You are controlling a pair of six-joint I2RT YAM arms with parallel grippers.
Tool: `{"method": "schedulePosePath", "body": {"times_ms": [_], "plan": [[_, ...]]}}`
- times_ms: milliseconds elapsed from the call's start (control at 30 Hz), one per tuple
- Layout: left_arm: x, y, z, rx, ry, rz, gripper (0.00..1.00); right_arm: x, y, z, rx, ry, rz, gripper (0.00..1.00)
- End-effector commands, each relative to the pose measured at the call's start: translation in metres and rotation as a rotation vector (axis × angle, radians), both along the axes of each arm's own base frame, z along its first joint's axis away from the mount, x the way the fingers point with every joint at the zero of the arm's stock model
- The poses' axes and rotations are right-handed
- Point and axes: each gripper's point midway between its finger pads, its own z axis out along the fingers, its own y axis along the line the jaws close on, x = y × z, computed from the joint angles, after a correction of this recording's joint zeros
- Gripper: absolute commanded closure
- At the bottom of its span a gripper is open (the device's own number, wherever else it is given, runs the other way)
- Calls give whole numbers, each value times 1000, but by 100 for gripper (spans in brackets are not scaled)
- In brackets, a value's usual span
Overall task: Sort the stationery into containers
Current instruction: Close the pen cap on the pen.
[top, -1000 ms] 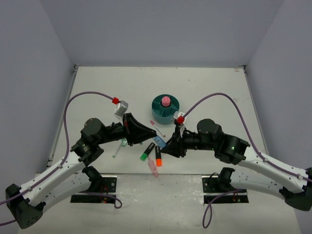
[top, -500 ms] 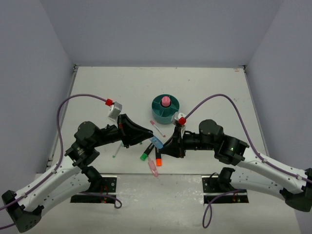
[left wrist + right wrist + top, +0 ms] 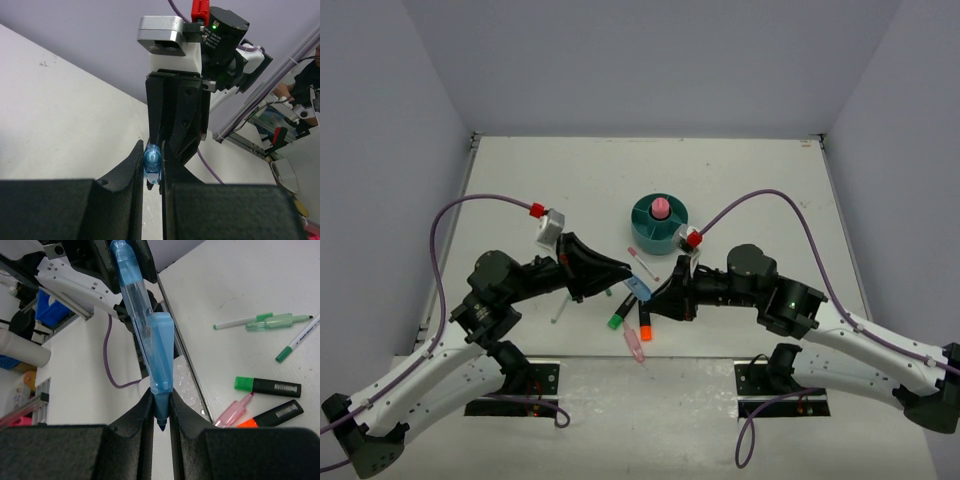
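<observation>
The blue marker hangs above the table between both arms. My left gripper is shut on its rounded end. My right gripper is shut on its tip end, the dark nib showing between the fingers. Below lie a green highlighter, an orange highlighter and a pink highlighter. The teal organizer stands behind, with a pink-capped glue stick in its middle well.
A white red-tipped pen lies between the organizer and the grippers. Green pens and a white green-tipped pen lie on the table left of the highlighters. The table's near edge runs just below the pink highlighter.
My right gripper's jaws have closed onto the marker's tip end. The left arm has drawn back a little to the left, still gripping the marker.
</observation>
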Motion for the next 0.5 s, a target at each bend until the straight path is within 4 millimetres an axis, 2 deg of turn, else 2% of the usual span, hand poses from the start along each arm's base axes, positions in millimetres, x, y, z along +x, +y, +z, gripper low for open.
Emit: {"method": "schedulePosePath", "body": {"times_ms": [0, 33, 67, 167, 200, 333, 467], "plan": [[-1, 3, 21, -88, -138, 7, 91, 5, 7, 23, 36, 110, -67, 100], [-3, 3, 21, -97, -146, -4, 81, 7, 8, 29, 46, 114, -73, 100], [-8, 3, 24, -114, -156, -23, 62, 9, 10, 28, 37, 116, -82, 100], [-14, 4, 23, -127, -167, -51, 39, 21, 12, 26, 24, 107, -135, 100], [-16, 4, 22, -126, -171, -60, 34, 23, 13, 27, 30, 97, -139, 100], [-20, 3, 20, -123, -179, -85, 30, 25, 16, 31, 66, 60, -133, 100], [-23, 3, 19, -131, -179, -98, 29, 32, 14, 31, 73, 39, -174, 100]]}}
